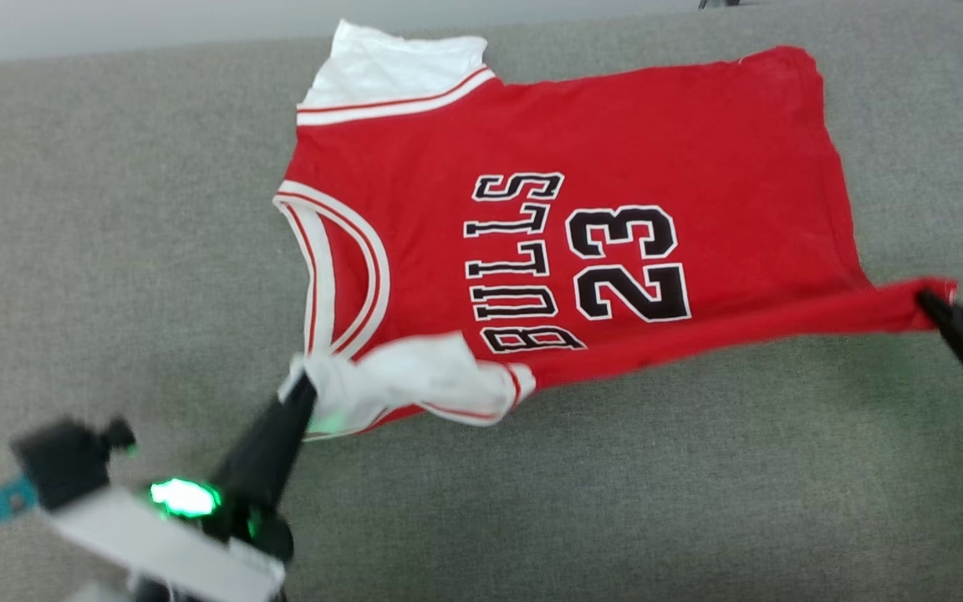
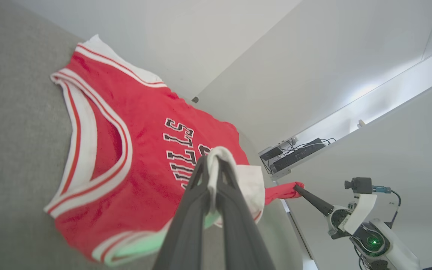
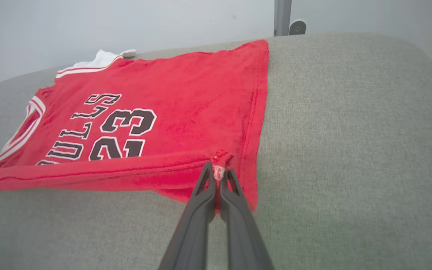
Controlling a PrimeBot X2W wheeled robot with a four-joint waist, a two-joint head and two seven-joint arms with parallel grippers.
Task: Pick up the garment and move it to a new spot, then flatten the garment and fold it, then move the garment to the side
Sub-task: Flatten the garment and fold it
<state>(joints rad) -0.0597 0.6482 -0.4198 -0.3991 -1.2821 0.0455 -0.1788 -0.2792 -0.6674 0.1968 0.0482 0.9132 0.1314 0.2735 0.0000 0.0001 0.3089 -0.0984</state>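
Red garment (image 1: 657,134), lettered BULLS 23 with white sleeves, is lying across a grey cushion (image 1: 114,209), with the left gripper (image 1: 304,386) pinching its near sleeve and the right gripper (image 1: 926,298) clamping a lifted hem corner.

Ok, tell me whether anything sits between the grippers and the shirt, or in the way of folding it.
Nothing visible does. The left gripper is shut on the white sleeve of the garment, the right gripper on its red hem corner. No object lies on its printed front or the grey cushion around it.
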